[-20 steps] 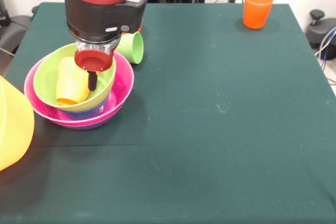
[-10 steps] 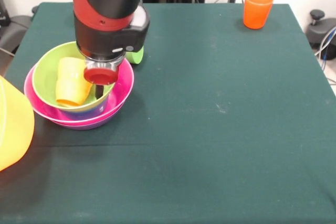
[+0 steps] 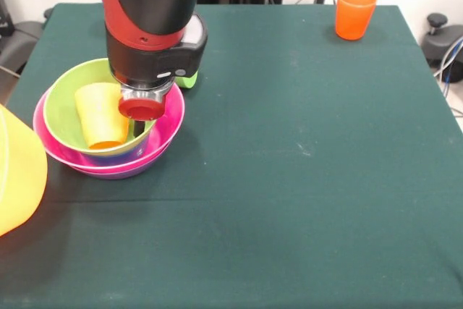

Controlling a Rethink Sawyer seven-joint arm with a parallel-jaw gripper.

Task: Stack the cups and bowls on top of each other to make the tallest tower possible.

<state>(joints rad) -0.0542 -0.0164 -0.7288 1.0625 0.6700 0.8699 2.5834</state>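
Observation:
The tower stands at the table's left: a light green bowl [image 3: 61, 106] nested in a pink bowl [image 3: 172, 117] over a purple bowl [image 3: 119, 172], with a strip of blue bowl [image 3: 108, 155] showing between them. A yellow-orange cup [image 3: 101, 115] lies tilted in the green bowl, base down toward the camera. My gripper [image 3: 137, 128] reaches down into the green bowl just right of that cup. A light green cup [image 3: 189, 79] peeks out behind the arm. An orange cup [image 3: 354, 12] stands upright at the far right. The purple cup and orange bowl are out of view.
A large yellow bowl [image 3: 18, 171] juts in at the left edge, close to the tower. The table is covered with a dark green cloth [image 3: 304, 179]. Cables and dark equipment lie beyond the table's right and left edges.
The gripper has moved slightly right and down into the green bowl. The yellow-orange cup has turned from lying on its side to a steeper tilt, base down.

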